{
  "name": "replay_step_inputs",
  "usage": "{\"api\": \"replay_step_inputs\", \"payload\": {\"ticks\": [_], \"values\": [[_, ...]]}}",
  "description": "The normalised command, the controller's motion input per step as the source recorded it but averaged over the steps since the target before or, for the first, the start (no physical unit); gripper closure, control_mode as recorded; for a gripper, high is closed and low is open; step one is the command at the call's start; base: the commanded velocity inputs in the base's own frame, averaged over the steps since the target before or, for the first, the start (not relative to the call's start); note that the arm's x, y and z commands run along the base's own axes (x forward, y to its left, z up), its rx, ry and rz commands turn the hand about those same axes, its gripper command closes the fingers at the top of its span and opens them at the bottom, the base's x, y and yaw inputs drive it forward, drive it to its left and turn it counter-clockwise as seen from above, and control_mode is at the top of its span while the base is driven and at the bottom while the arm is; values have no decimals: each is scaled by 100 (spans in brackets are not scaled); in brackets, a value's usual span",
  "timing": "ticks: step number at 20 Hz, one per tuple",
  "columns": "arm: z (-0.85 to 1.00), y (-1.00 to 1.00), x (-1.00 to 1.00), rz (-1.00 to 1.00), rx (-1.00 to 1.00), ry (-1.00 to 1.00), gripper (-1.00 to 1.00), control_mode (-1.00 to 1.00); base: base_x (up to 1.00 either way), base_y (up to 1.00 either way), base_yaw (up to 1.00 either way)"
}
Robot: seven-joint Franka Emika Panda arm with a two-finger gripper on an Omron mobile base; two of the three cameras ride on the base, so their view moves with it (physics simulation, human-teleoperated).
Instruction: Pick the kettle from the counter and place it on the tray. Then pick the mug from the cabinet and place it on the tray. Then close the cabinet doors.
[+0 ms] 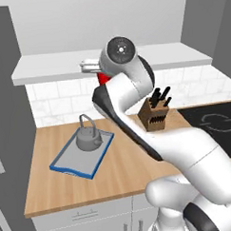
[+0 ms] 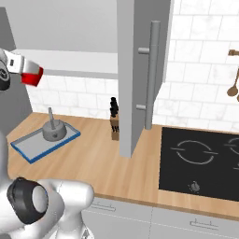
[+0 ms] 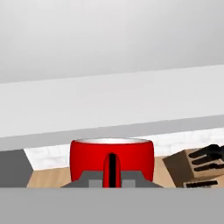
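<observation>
Jaws clamped on red mug [image 3: 111,162] by handle, just off cabinet shelf [image 2: 74,63]. Mug looks light, rigid, glossy; may slip. Kettle [image 1: 88,137] sits on tray [image 1: 72,162].

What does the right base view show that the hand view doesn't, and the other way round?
Right base view alone: the kettle sitting on the tray, an open cabinet door with its bar handle, the stovetop and hanging wooden spoons. Hand view alone: the mug's white inside and its handle facing the camera. Both: the red mug, the knife block, the wooden counter and the tiled wall.
</observation>
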Motion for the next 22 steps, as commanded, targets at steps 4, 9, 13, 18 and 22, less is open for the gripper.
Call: {"api": "replay_step_inputs", "payload": {"ticks": [4, 9, 13, 18, 22], "values": [[-5, -3, -100, 43, 17, 3, 100, -100, 0, 0, 0], [-30, 0, -99, 50, 9, 0, 100, -100, 0, 0, 0], [-52, 0, -77, 49, 14, 0, 100, -100, 0, 0, 0], [-63, 6, -36, 31, 17, 0, 100, -100, 0, 0, 0], [-48, 37, 0, 8, 6, -3, 100, -100, 0, 0, 0]]}}
